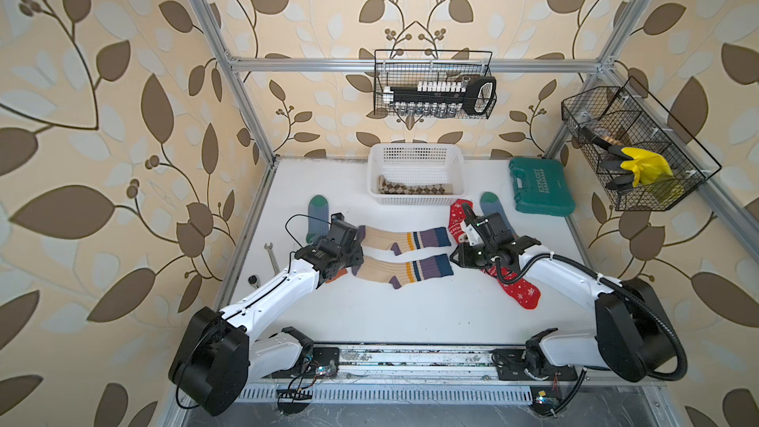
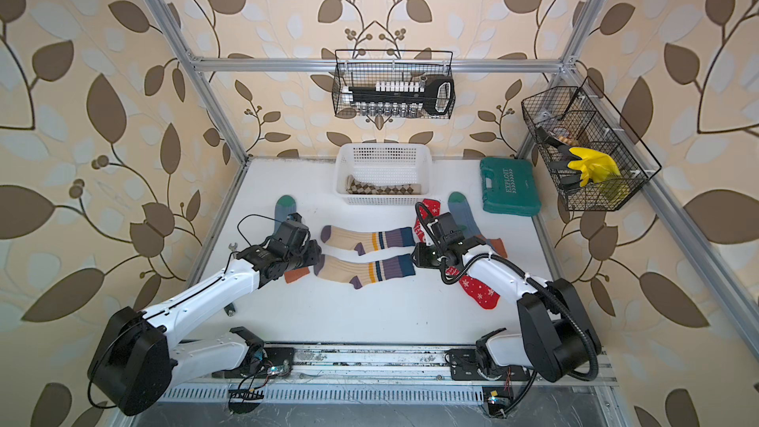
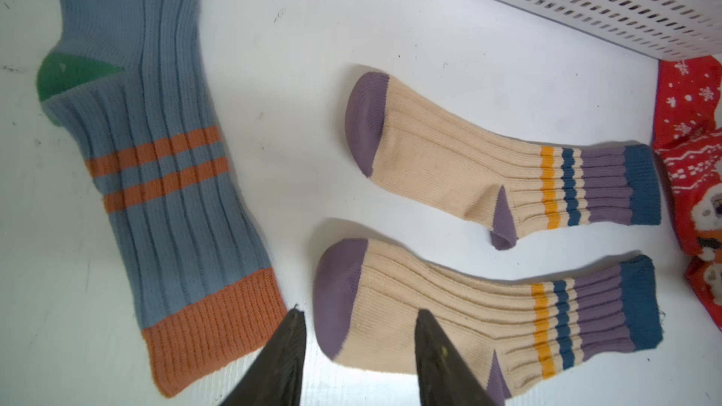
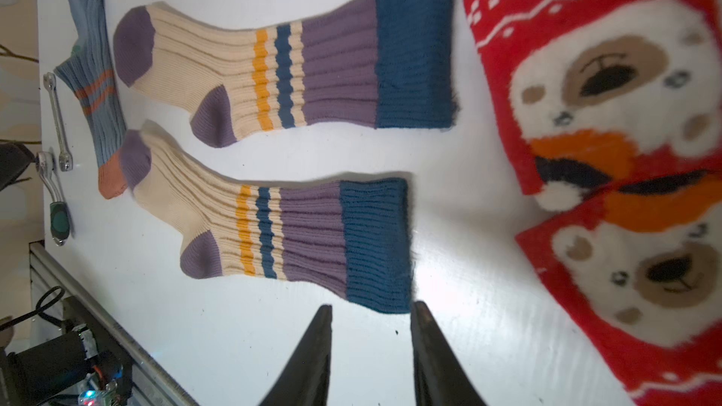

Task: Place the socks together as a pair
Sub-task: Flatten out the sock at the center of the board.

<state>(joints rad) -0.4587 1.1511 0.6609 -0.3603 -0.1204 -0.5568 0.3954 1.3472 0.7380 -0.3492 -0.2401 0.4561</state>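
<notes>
The left gripper (image 3: 359,312) fills the foreground of its wrist view, its two dark fingers (image 3: 281,353) spread apart and holding nothing; one tip hangs over the bare table (image 1: 410,314) and the other over the near striped sock (image 1: 404,271), so the jaws straddle that sock's purple toe. The right gripper (image 4: 372,306) is likewise parted and empty, its tips at the navy cuff of the same sock, one over the table and one at the cuff's corner.

The near striped sock lies flat on the white table, parallel to the far striped sock (image 1: 406,238); both point their toes to the robot's left and their cuffs to its right, with a thin strip of table between them.

The left blue-grey sock (image 1: 318,215) lies by the left gripper, green toe towards the back wall and orange cuff just beside the near striped sock's toe. The right blue-grey sock (image 1: 491,203) is partly hidden under the right arm. The far red sock (image 1: 458,219) and the near red sock (image 1: 521,291) lie on the right, their bear-faced parts touching in the right wrist view. An argyle sock (image 1: 415,188) lies in the white basket (image 1: 417,147) at the back; whether it is one or two cannot be told.

A green tool case (image 1: 542,186) sits right of the basket; a wrench (image 1: 271,254) and a ratchet (image 1: 254,280) lie at the left edge; a yellow glove (image 1: 645,166) hangs in a wire basket (image 1: 583,125).
</notes>
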